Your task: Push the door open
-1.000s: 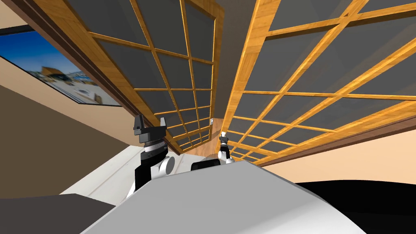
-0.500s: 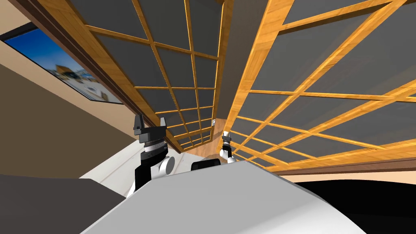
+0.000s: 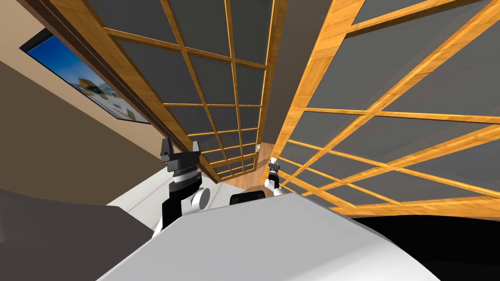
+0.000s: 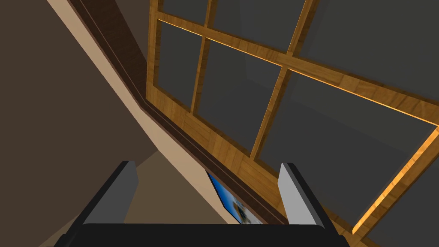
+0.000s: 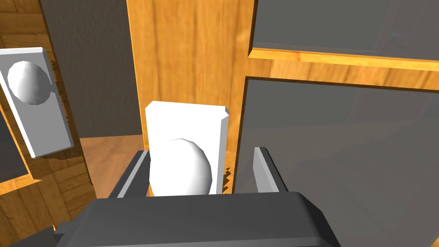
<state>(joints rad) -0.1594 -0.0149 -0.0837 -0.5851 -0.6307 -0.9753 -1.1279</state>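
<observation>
A double door of wooden lattice with dark grey panes stands before me. Its right leaf (image 3: pixel 302 97) has a white knob (image 5: pixel 180 167) on a white plate (image 5: pixel 188 115) set in the wooden stile (image 5: pixel 188 51). My right gripper (image 5: pixel 201 154) is open, with the knob between its fingers and close to one of them; the head view shows this gripper (image 3: pixel 273 163) at the leaf's edge. The left leaf (image 3: pixel 215 105) carries its own knob plate (image 5: pixel 32 98). My left gripper (image 3: pixel 180 149) is raised in front of the left leaf, open and holding nothing, and its fingers (image 4: pixel 291 188) point at the lattice.
A dark gap runs between the two leaves, with wooden floor (image 3: pixel 244 178) below it. A framed blue picture (image 3: pixel 83 83) hangs on the wall to the left. A white surface (image 3: pixel 141 200) and a dark grey one (image 3: pixel 49 234) lie at lower left. A black area (image 3: pixel 439 244) lies at lower right.
The whole head view has shifted, so I have moved. My right gripper has crept to the right with the right leaf's edge, and the gap between the leaves looks wider. The left arm holds its pose.
</observation>
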